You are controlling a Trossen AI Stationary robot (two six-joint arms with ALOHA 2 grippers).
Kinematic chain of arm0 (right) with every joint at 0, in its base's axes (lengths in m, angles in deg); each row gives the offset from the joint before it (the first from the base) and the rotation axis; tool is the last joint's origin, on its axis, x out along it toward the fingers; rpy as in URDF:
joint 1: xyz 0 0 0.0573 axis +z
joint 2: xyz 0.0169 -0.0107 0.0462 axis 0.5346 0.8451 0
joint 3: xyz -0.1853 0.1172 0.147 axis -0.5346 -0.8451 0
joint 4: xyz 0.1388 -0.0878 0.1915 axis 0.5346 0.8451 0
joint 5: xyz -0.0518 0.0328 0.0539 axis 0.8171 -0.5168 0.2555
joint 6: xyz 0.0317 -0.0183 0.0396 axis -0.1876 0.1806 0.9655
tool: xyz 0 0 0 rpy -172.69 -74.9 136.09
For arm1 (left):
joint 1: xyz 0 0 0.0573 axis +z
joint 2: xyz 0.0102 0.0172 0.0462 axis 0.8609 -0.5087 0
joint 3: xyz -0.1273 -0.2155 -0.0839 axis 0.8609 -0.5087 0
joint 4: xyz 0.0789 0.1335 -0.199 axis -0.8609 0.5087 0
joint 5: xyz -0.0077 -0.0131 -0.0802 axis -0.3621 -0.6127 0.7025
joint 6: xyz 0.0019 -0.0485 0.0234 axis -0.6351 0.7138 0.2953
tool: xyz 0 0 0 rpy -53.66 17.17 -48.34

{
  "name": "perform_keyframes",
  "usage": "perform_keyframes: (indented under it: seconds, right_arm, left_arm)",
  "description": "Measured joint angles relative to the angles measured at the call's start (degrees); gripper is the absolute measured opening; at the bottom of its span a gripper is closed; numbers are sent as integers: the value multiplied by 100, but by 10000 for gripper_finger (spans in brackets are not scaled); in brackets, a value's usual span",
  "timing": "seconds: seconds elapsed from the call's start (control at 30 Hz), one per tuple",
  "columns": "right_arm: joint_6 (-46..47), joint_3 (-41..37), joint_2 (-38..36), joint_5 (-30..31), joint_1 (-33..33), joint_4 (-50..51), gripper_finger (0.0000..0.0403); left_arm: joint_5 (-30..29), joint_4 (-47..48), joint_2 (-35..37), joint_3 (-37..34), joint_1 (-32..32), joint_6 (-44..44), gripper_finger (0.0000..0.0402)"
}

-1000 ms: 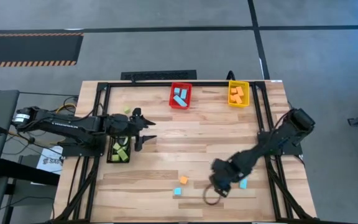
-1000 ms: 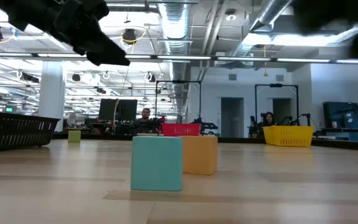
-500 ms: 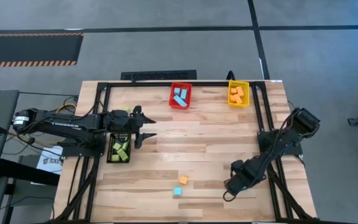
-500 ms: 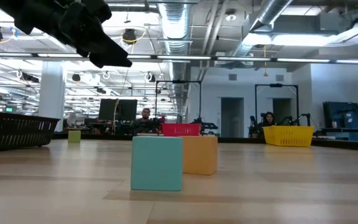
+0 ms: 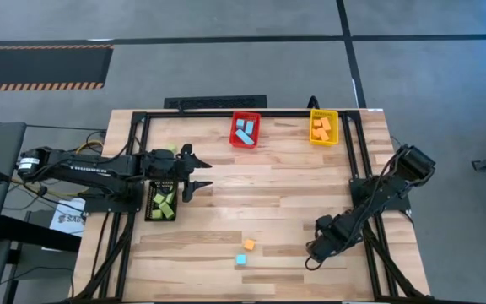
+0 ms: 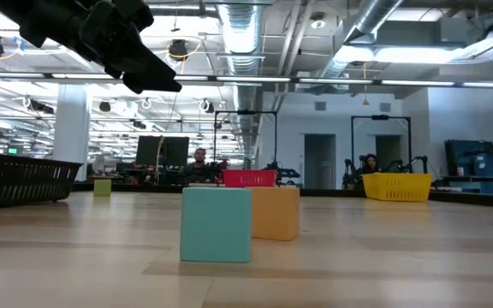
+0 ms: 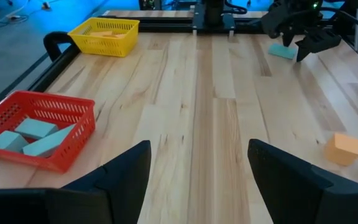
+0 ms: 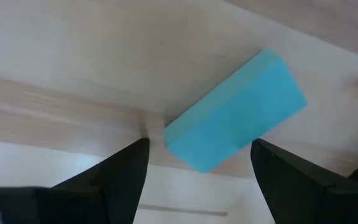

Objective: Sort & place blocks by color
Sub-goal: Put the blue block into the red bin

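A light blue bar (image 8: 235, 127) lies flat on the wooden table near its right edge, also seen as the bar (image 7: 283, 51) in the left wrist view. My right gripper (image 8: 197, 168) hovers over it, open, one finger on either side and short of it. In the high view my right gripper (image 5: 313, 255) covers the bar. An orange cube (image 5: 249, 245) and a light blue cube (image 5: 241, 260) rest on the table's near middle. My left gripper (image 5: 194, 177) waits open beside the black bin (image 5: 160, 203) of lime green blocks.
The red bin (image 5: 245, 129) with light blue blocks and the yellow bin (image 5: 324, 127) with orange blocks stand at the far edge. A single green block (image 5: 173, 152) sits beyond the black bin. Black frame rails (image 5: 369, 211) run along the table's sides. Bare wood spans the middle.
My right gripper has moved toward the table's right edge, away from the two cubes and over the light blue bar, which it now covers in the high view. The blocks have stayed where they were.
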Motion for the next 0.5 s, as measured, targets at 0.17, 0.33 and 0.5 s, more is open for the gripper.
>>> perform_keyframes:
  seconds: [0.17,0.33,0.5]
  right_arm:
    - [-4,-40,-174,249,9,35,306]
    - [39,-29,-672,555,105,156,306]
    - [780,-22,-1094,1104,347,723,306]
  left_arm:
    - [-1,0,0,0,0,0,258]
    - [-1,-17,0,0,0,-2,258]
    - [-1,-24,0,0,0,0,258]
